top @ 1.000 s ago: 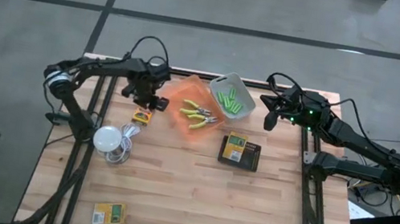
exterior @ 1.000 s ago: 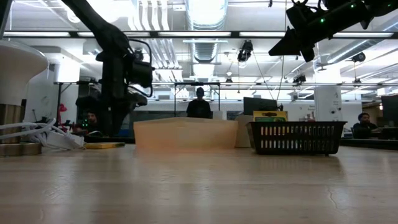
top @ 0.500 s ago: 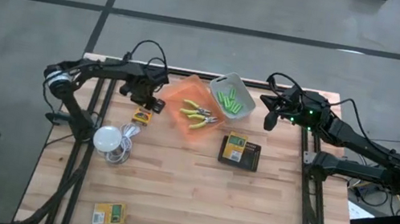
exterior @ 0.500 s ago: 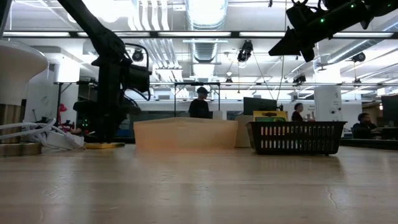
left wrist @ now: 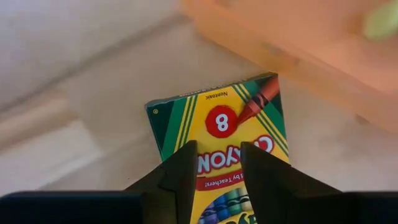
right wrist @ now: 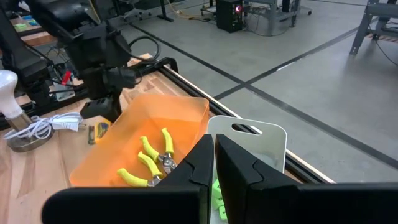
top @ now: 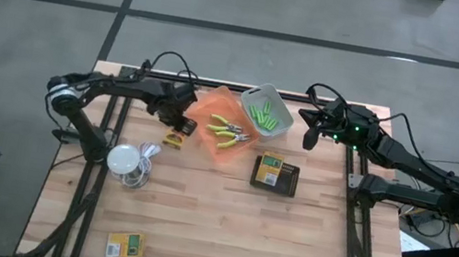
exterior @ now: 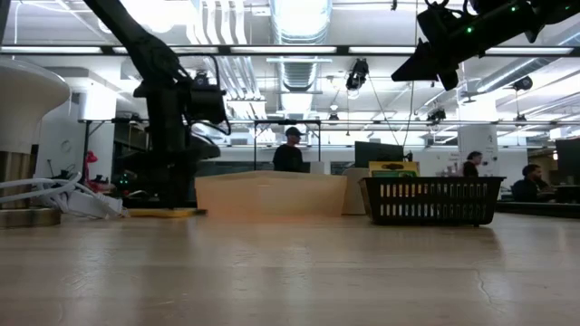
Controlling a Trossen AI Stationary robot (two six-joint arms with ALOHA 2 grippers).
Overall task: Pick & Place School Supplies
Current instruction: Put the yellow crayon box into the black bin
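Starting at the near edge of the surface (top: 220, 239), one crayon box (top: 125, 245) lies untouched by the near left corner, and a second yellow-and-green box (top: 270, 170) sits on a black basket right of centre.

Farther back, the left gripper (top: 179, 128) has stayed over the last second beside the orange bin (top: 223, 126), low over a third crayon box (left wrist: 227, 158). In the left wrist view its fingers (left wrist: 180, 177) are part open over that box's top face, the box's front end close to the bin wall. In the low view the box appears to be at or just above the surface, so it is not yet in the bin.

Judging by this, the carry is still to come.

Two green-handled pliers (top: 227, 132) already lie in the orange bin, and lime-green markers (top: 264, 114) in the grey bin (top: 278, 129).

The right gripper (top: 310, 138) hangs near the far right edge, fingers shut and empty.
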